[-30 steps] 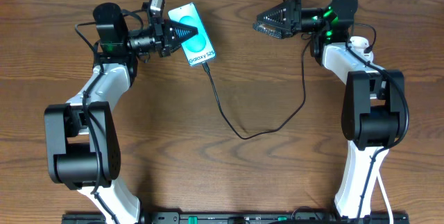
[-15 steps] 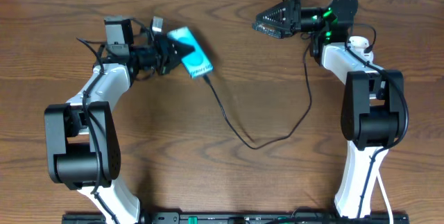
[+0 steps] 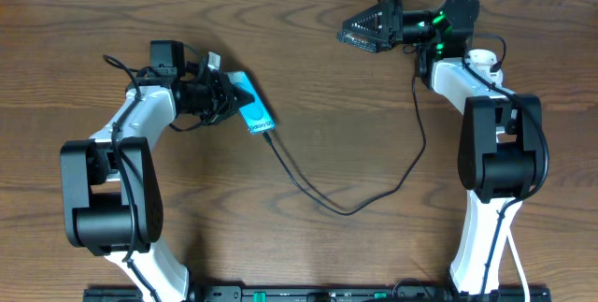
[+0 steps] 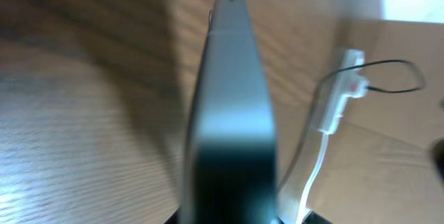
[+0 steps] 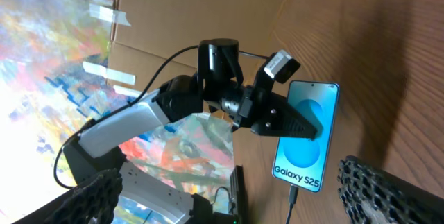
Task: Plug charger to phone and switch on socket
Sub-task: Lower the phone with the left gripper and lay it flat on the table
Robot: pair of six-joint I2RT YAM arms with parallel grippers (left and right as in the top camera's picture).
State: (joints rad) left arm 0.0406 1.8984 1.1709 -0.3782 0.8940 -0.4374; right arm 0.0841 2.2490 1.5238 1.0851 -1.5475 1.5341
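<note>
My left gripper (image 3: 238,103) is shut on the phone (image 3: 254,110), holding it tilted above the table, so its cyan face shows from above. In the left wrist view the phone (image 4: 232,92) is a dark, blurred edge running away from the jaws. The right wrist view shows its lit screen (image 5: 305,141) reading "Galaxy S25". The black charger (image 3: 350,210) is plugged into the phone's lower end (image 5: 293,196) and loops across the table to the right. A white socket (image 4: 341,92) with a red mark and white cord lies beyond. My right gripper (image 3: 360,33) hangs open and empty.
The brown wooden table (image 3: 308,78) spreads between both arms. The charger's slack runs up toward the right gripper. Cardboard (image 4: 388,168) stands behind the socket. A colourful painted sheet (image 5: 55,50) fills the left of the right wrist view.
My left gripper has carried the phone from the table's far edge toward the middle, lowering and tilting it. The charger's loop slid along with it. The right arm stayed still.
</note>
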